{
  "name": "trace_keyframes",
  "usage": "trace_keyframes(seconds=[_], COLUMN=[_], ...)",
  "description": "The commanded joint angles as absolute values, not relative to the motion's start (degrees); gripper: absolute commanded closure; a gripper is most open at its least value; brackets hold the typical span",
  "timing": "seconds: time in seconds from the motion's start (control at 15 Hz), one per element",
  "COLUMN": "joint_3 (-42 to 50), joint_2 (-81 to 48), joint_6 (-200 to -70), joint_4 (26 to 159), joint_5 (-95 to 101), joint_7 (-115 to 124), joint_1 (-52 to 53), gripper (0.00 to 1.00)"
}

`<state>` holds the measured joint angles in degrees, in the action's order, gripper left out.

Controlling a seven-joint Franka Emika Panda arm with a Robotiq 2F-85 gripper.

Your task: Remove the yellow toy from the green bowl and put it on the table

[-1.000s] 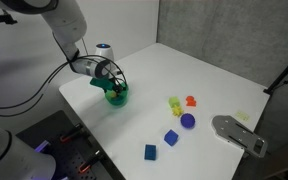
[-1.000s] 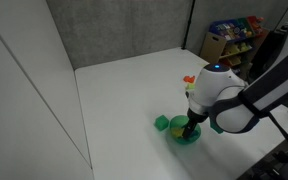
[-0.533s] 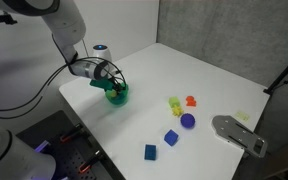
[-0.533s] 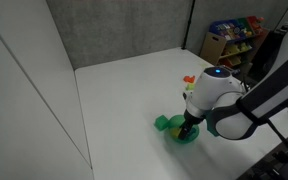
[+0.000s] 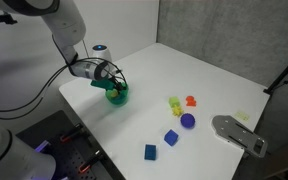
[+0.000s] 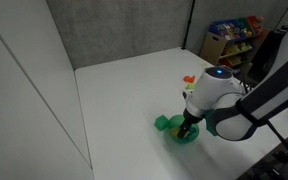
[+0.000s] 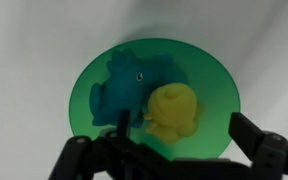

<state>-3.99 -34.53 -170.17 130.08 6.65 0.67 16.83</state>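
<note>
Claw [image 7: 172, 158] stands wide open. Its two dark fingers [image 7: 76, 162] show at the bottom of the wrist view, well apart, with nothing between them. Both exterior views put it low over the green bowl [image 7: 94, 70], toward the table's [image 5: 214, 80] left end.

Reading across the bowl, a teal toy [image 7: 132, 85] fills the left half. The yellow toy [image 7: 174, 110] sits touching it on the right, inside the bowl and roughly in line with the gap between my fingers.

I judge this the pre-grasp step, with the lift not yet begun. Next I need a straight descent and a close on the yellow one alone, without dragging the teal one in.

The yellow toy looks lumpy and nearly round. Its long axis, if any, runs top to bottom in the wrist view, and I cannot tell which way it faces.
</note>
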Motion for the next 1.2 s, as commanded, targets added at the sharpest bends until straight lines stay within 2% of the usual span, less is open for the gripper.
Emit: trace_keyframes(seconds=[0.0,0.93,1.0,1.07,1.13], joint_3=[-2.27,3.66,4.36,4.70,5.35], joint_2=[-34.93,-39.27,-39.43,-39.50,-39.60], joint_6=[-172.24,-178.23,-178.21,-177.90,-177.43], joint_4=[129.69,129.15,129.04,128.97,128.80], joint_5=[9.04,14.20,14.31,14.34,14.26], joint_7=[-0.09,-3.55,-3.62,-3.74,-3.60], joint_1=[18.35,23.79,24.34,24.53,25.03], gripper=[0.00,0.00,0.25,0.26,0.34])
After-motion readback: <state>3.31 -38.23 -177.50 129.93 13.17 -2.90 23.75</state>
